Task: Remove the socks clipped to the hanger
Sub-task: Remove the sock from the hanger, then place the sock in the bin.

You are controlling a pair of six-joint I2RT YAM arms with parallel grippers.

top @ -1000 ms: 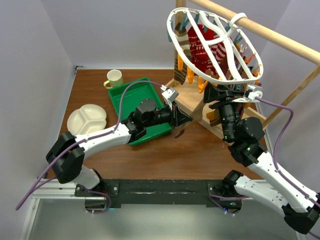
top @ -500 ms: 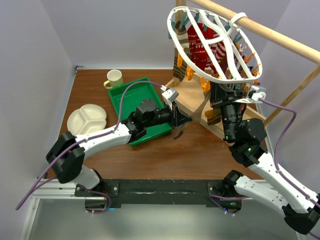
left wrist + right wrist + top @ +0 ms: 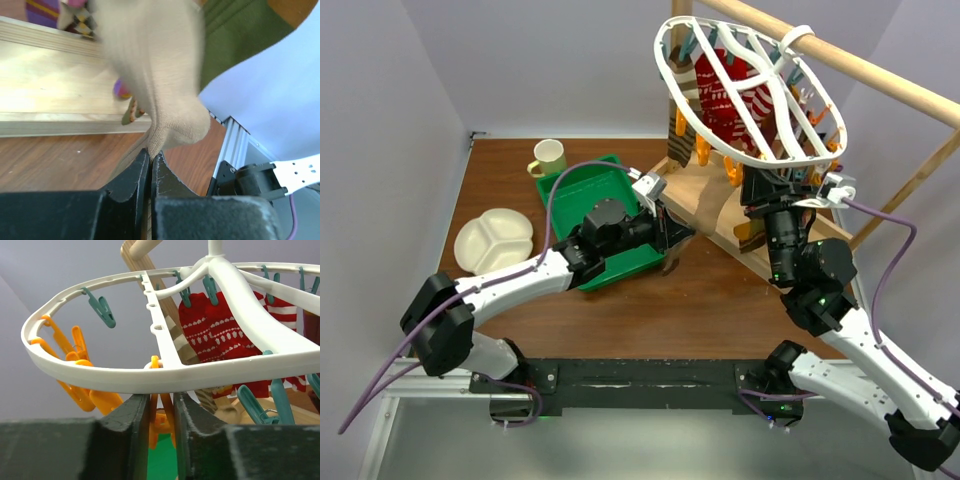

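Observation:
The white oval hanger (image 3: 661,55) hangs from the wooden rail, with red patterned socks (image 3: 725,100) clipped under it. My right gripper (image 3: 763,188) reaches up just beneath its rim (image 3: 200,377). Its jaws are shut on the two handles of an orange clip (image 3: 161,412). In the right wrist view a red sock (image 3: 220,332) hangs behind the ribs. My left gripper (image 3: 676,240) is beside the stand and shut on a tan sock (image 3: 160,75), pinching its edge; the sock looks blurred.
A green tray (image 3: 582,195) lies under the left arm. A pale mug (image 3: 549,157) and a white divided plate (image 3: 495,240) stand to the left. The wooden stand's base (image 3: 705,200) and slanted rail (image 3: 880,75) fill the back right. Teal clips (image 3: 102,305) dangle from the rim.
My right gripper has moved up under the hanger rim and closed on the orange clip. The left arm has shifted slightly left, with the tan sock still in its grip.

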